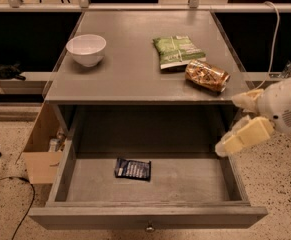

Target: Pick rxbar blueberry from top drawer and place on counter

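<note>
No legible txt anywhere. Pale print lines on rxbar blueberry (133,168), down-left of hand (228,125) at top drawer (185,181) right wall: unreadable. Green bag (177,51) print, up-left of hand: same.

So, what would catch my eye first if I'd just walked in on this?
The wide top drawer pulled open, with a lone dark-blue rxbar blueberry lying flat on its floor. Next, the white arm's gripper at the drawer's right edge, fingers apart and holding nothing. On the counter above sit a white bowl, a green snack bag and an orange-brown packet.
</note>
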`<state>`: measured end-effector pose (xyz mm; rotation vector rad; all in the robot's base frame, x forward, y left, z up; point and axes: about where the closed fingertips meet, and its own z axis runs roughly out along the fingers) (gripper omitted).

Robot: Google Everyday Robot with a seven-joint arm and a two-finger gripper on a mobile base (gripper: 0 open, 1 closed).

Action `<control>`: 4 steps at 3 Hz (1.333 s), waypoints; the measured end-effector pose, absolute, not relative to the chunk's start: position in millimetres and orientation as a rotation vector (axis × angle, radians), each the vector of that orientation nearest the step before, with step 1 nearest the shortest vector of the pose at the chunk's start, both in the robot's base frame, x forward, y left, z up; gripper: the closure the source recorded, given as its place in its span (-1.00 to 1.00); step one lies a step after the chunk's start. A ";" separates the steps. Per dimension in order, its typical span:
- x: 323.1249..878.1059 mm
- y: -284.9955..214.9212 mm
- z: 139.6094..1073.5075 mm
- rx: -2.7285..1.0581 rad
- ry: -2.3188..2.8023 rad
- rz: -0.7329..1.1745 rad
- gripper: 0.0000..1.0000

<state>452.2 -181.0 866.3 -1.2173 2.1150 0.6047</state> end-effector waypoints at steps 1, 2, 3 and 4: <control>431.1 -166.0 824.5 -1.237 2.147 0.674 -1.00; 416.8 -144.8 784.9 -1.288 2.192 0.723 -1.00; 419.3 -111.3 729.6 -1.368 2.253 0.745 -1.00; 449.5 -79.5 670.6 -1.329 2.340 0.704 -1.00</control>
